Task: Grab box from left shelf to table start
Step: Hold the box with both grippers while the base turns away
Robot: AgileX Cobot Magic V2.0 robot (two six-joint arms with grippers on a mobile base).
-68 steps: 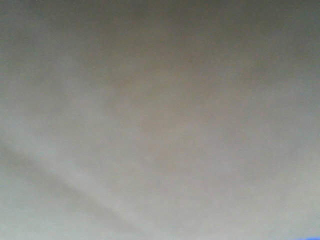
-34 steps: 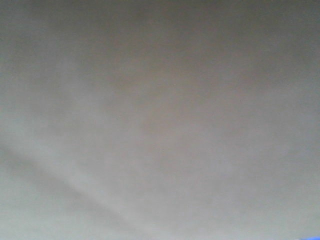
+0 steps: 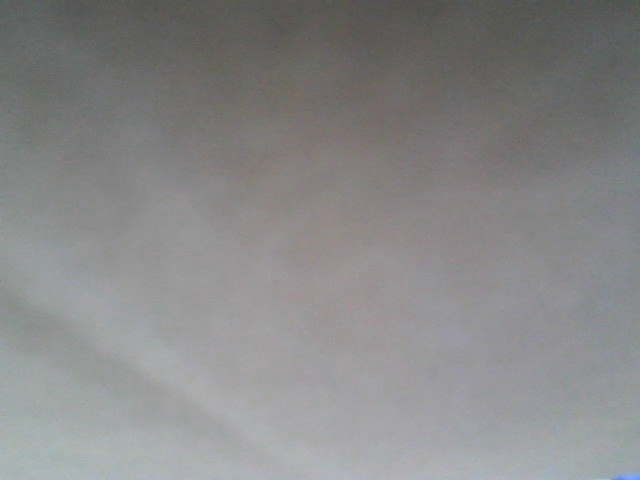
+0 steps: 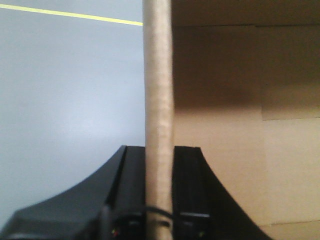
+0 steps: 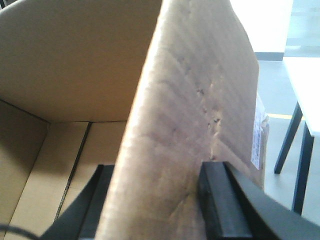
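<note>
Front view vs. the earlier frames: almost the same. A blurred grey-tan surface fills it, too close to the lens to identify. The blue sliver [image 3: 628,476] at the bottom right corner is narrower than one second ago. A faint diagonal shadow sits in the same place at lower left.

Writing: one white label [image 5: 257,135] on the outer face of the box [image 4: 159,75], low on its right side in the right wrist view. The print is too small to read. No other lettering can be made out.

Box: brown corrugated cardboard, open at the top, with the plain inside walls and floor panels in view. Its wall edge shows fine fluting. The flap in the right wrist view is ribbed, with small dents and dark puncture marks near its right edge.

Left gripper [image 4: 159,150]: black curved fingers [image 4: 131,170], one on each side of an upright box wall and pressed against it. The box interior lies on one side, and a grey floor [image 4: 65,100] with a yellow line [image 4: 75,13] lies outside the box.

Right gripper [image 5: 159,167]: black fingers [image 5: 220,200] straddle the tilted flap, clamped on the cardboard.

Beyond the box's labelled side stands a white table [image 5: 305,85] on dark legs, apart from the box.
</note>
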